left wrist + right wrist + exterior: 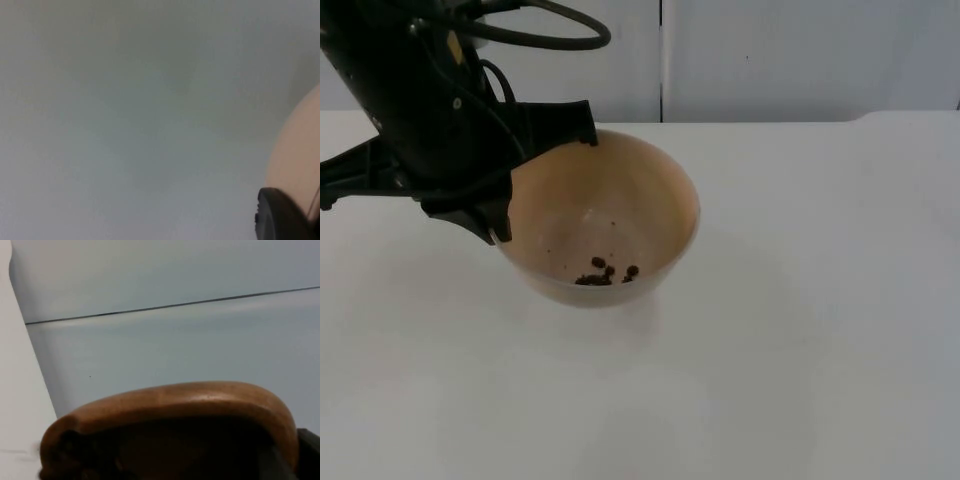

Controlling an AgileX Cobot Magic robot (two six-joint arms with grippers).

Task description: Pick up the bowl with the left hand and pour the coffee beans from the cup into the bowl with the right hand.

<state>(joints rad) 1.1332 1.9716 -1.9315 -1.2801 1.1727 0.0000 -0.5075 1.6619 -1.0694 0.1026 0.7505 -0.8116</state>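
A tan bowl (620, 205) hangs a little above the white table, tilted toward the camera. My left gripper (520, 178) is shut on its left rim and hides that part of the rim. A few dark coffee beans (605, 273) lie at the bowl's bottom. In the left wrist view the bowl's pale outer wall (295, 150) sits beside a black fingertip (282, 217). In the right wrist view the brown cup (175, 400) is tipped on its side close to the camera, with my right gripper shut on it. Its inside is dark, and the grey partition wall stands behind it.
The white table (800, 350) stretches out in front and to the right of the bowl, with a faint shadow under it. The grey partition wall (770, 60) closes off the back edge.
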